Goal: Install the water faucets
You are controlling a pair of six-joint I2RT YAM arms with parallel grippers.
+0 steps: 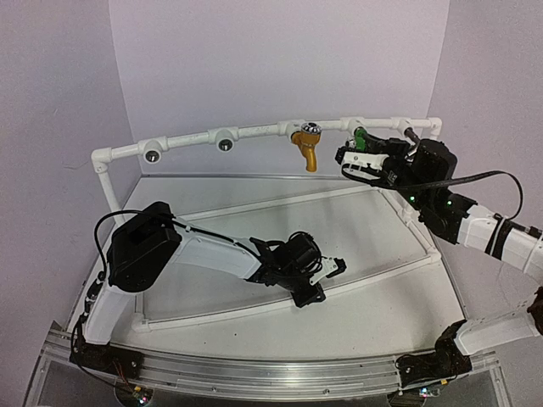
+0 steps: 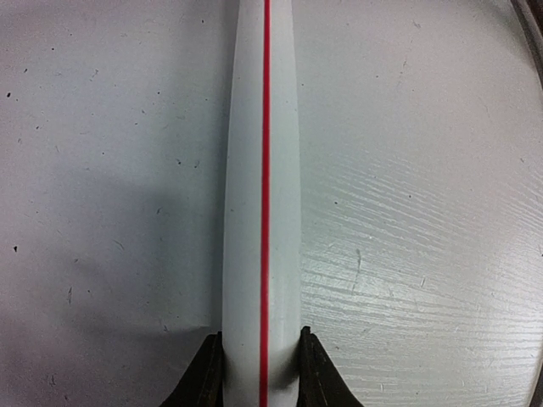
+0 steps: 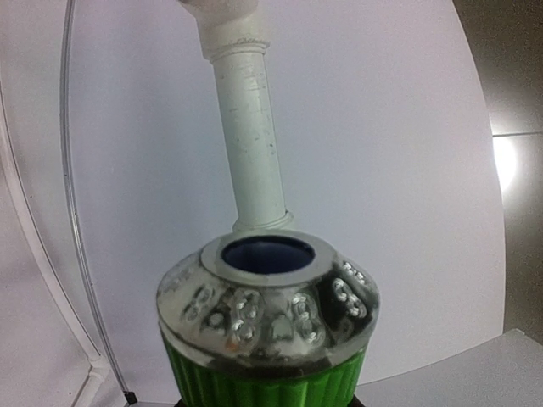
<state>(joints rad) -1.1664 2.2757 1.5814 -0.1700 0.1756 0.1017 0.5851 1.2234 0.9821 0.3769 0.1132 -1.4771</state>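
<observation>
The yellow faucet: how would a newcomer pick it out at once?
Follow the white pipe frame's curved back rail. Just right of its middle hangs the mustard-yellow faucet, spout down. Sockets left of it are bare; the green faucet to its right is in the right gripper.

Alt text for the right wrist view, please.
A green faucet with a dimpled silver cap fills the lower centre, its round opening facing the camera. Behind it a white pipe rises to a joint at the top edge.
</observation>
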